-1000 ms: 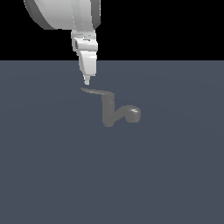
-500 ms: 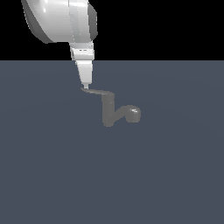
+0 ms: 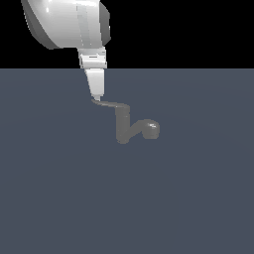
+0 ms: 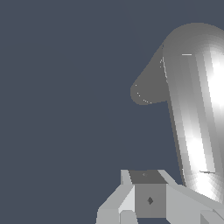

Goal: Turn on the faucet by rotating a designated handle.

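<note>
Exterior view shows my gripper (image 3: 96,97) coming down from the arm at about 11 o'clock in the frame, its tip resting at the far end of the handle (image 3: 109,104). The fingers appear as one narrow white wedge, so I cannot tell whether the jaws are spread, pressed together or pinching the lever. The wrist view does not settle it either: it shows only grey finger blocks low in the picture and a large bright metal curve filling one side.

The faucet (image 3: 130,126) sits a little above the middle of a plain slate-grey floor. It is small and dull grey: a short upright post, with a thick curved spout running toward 3 o'clock and ending in a rounded head that carries a small bright glint. From the post's top the thin flat handle reaches toward 10 o'clock, tapering to a point under the fingertip.

I judge the step in hand to be the push that swings the handle. To do it well I would keep contact near the tip, where leverage is greatest, stay level with the lever's height, and follow an arc centred on the post instead of a straight line, so the finger does not slip off the point.
</note>
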`<state>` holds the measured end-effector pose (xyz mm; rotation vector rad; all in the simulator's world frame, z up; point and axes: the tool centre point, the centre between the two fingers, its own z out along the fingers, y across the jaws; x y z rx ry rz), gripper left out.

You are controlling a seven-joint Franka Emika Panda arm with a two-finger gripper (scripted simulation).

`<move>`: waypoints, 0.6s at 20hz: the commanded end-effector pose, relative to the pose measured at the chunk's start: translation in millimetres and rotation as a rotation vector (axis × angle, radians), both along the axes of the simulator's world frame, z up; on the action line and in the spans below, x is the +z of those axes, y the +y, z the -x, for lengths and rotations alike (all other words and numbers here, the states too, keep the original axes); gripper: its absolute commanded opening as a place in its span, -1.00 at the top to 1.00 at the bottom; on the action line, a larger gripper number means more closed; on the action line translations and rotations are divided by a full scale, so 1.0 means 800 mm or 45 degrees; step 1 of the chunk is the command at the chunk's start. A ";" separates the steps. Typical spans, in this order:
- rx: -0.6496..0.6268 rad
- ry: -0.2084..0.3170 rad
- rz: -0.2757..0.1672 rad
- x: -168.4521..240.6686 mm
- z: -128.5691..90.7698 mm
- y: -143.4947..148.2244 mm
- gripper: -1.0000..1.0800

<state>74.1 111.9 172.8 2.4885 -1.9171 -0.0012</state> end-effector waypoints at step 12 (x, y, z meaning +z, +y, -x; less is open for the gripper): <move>0.000 0.000 0.000 0.000 0.045 -0.004 1.00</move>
